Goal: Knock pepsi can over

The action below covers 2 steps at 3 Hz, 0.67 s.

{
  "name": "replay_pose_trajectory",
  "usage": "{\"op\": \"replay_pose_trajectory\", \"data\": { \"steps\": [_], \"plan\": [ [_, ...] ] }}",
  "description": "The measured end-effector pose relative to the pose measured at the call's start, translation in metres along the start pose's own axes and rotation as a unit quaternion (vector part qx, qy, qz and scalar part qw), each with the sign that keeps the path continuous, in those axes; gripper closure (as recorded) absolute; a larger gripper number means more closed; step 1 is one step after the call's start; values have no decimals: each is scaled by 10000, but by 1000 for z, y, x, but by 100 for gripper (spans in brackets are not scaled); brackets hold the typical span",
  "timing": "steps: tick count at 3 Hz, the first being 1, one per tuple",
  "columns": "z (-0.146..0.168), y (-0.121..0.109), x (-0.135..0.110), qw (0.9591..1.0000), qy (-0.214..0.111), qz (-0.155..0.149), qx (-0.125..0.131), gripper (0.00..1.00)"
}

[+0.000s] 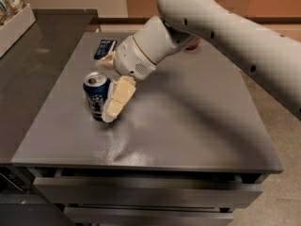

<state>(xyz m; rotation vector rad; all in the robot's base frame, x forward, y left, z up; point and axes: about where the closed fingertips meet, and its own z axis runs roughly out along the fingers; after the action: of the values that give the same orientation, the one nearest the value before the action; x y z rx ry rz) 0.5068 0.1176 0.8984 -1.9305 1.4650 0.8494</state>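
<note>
Cream, smooth plastic claw (107,90), fingers spread, rests against the glossy dark-blue cylindrical pepsi can (96,95), which stands on the matte grey metal worktop (188,126).

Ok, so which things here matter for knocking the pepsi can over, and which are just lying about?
For the job:
pepsi can, standing on the grey table
claw, low by the can, one finger at its right side in the picture

Lying about:
dark-blue packet, near the table's far edge
bin of snack bags, on the left counter
</note>
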Motion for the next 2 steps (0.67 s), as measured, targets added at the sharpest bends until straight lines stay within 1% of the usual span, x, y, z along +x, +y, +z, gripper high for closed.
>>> {"op": "replay_pose_trajectory", "data": {
  "steps": [2],
  "plan": [
    [1, -1, -1, 10000, -17, -4, -12, 0]
  ]
}}
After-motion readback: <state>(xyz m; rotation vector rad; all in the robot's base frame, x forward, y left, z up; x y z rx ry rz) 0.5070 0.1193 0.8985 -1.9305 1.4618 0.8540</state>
